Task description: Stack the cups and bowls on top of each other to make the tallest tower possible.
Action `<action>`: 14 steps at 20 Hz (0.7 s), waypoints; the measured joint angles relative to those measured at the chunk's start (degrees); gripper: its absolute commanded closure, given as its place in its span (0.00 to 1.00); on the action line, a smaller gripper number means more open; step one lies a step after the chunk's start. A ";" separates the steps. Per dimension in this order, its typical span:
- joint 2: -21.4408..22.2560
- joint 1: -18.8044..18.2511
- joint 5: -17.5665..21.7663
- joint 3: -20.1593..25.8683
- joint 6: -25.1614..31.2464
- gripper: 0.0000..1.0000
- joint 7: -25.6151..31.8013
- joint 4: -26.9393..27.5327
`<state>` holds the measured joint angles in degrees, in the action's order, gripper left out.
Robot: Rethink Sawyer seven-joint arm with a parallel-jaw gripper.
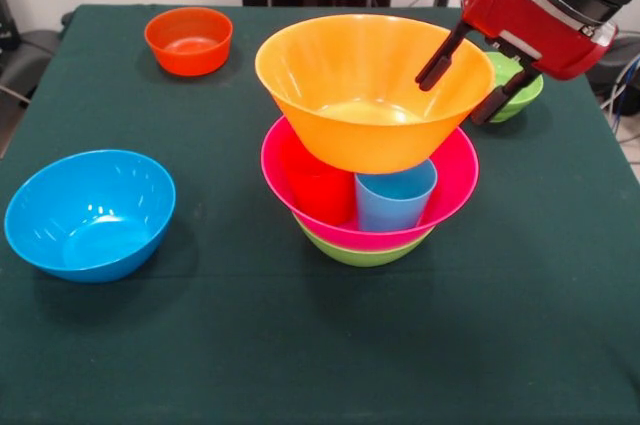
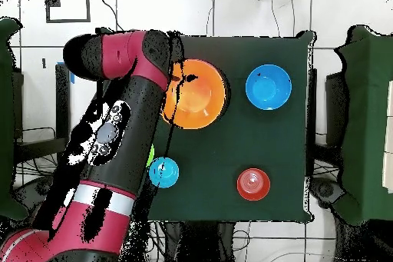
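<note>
Hand (image 1: 462, 85): fingers apart, astride rim of large glossy yellow-orange plastic bowl (image 1: 360, 95) | bowl rests on red tumbler (image 1: 322, 190) and light blue tumbler (image 1: 395, 197) inside pink bowl (image 1: 450, 185) | green bowl (image 1: 362, 253) beneath.

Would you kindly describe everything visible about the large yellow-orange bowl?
The large glossy yellow-orange plastic bowl is round, wide-rimmed and empty. It sits upright, slightly tilted, atop the red cup and light blue cup standing inside the pink bowl. The pincer straddles its rim, one finger inside and one outside.
</note>
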<state>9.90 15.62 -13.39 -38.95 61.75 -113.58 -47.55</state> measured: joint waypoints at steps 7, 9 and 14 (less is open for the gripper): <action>0.04 0.26 0.00 -0.02 -0.36 0.00 0.00 -0.40; 0.04 0.25 0.00 -0.02 -0.36 0.00 0.00 -0.40; -0.39 -0.05 0.01 -0.02 -0.34 0.00 0.00 0.56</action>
<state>9.51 15.57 -13.38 -38.97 61.40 -113.58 -47.00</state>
